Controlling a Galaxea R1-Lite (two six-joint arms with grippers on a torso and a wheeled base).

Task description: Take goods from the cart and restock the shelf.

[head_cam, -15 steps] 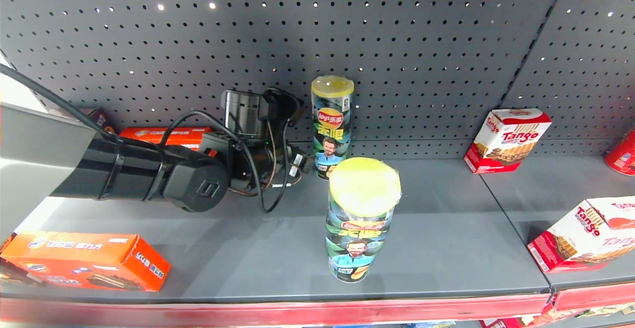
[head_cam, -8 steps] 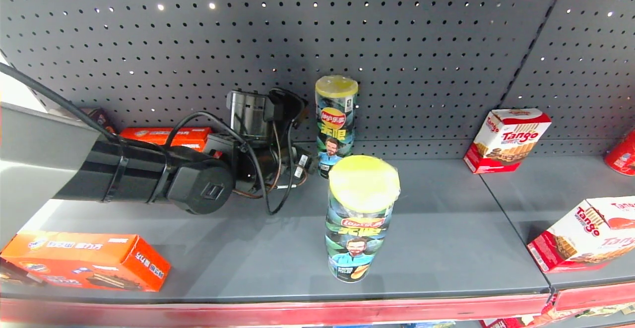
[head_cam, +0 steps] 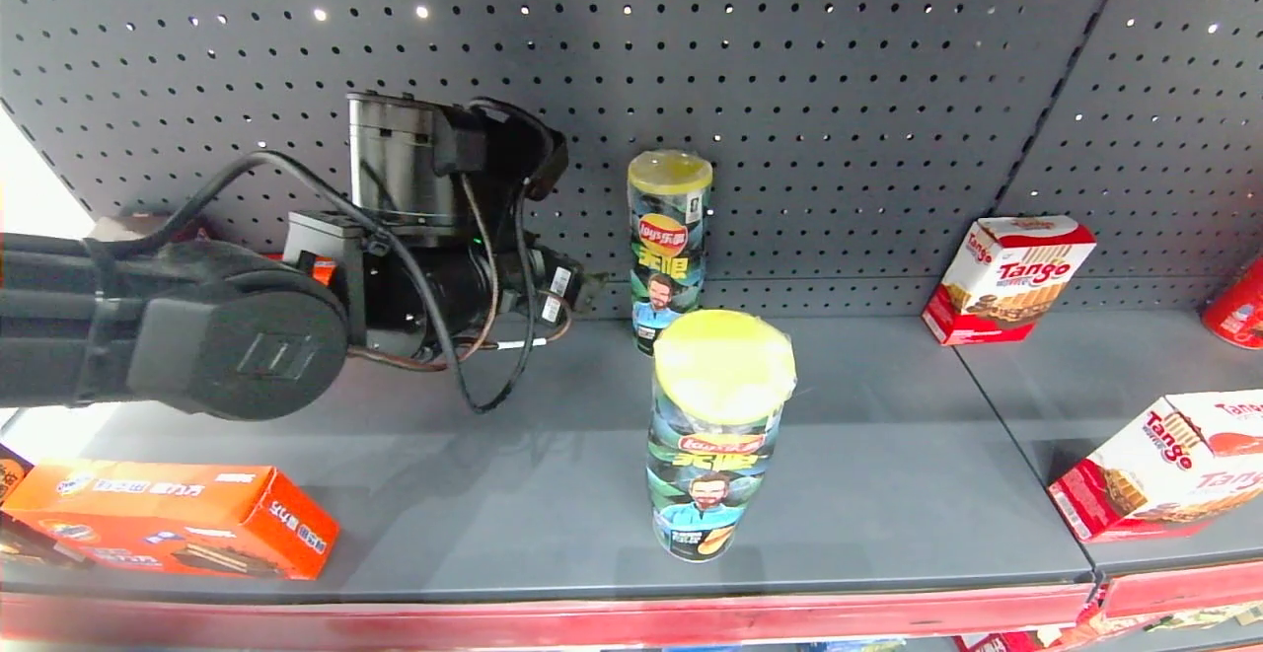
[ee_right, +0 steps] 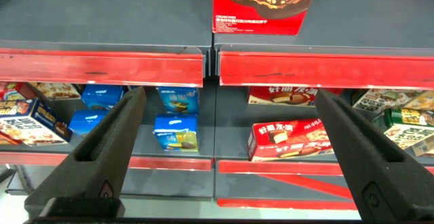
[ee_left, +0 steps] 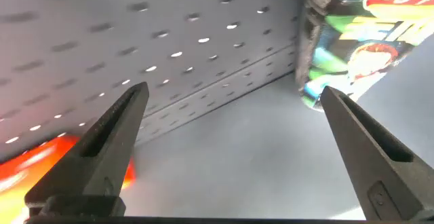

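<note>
"Hovering spread with nothing between them, my left fingers [ee_left: 102, 142] sit near the rear tall cylindrical chip can [head_cam: 668, 248] with the yellow lid, not touching it."

"Why is it there?"

"It stands upright close to the grey pegboard wall [head_cam: 839, 90], deep on the grey metal shelf [head_cam: 888, 455]. I'd judge that leaves room in front, where a matching can [head_cam: 718, 435] stands nearer the edge."

"And your right fingers [ee_right: 102, 142]?"

"Spread too, empty, facing the red-edged lower shelves [ee_right: 203, 68]."

A: What lies at the left?
B: An orange box [head_cam: 173, 519], flat, at the front edge.
A: And to the right?
B: A red-and-white wafer box [head_cam: 1006, 277] stands by the perforated back panel [head_cam: 789, 70]; a second wafer box [head_cam: 1164, 465] lies nearer the front; a red can [head_cam: 1238, 307] is cut off at the picture's edge.
</note>
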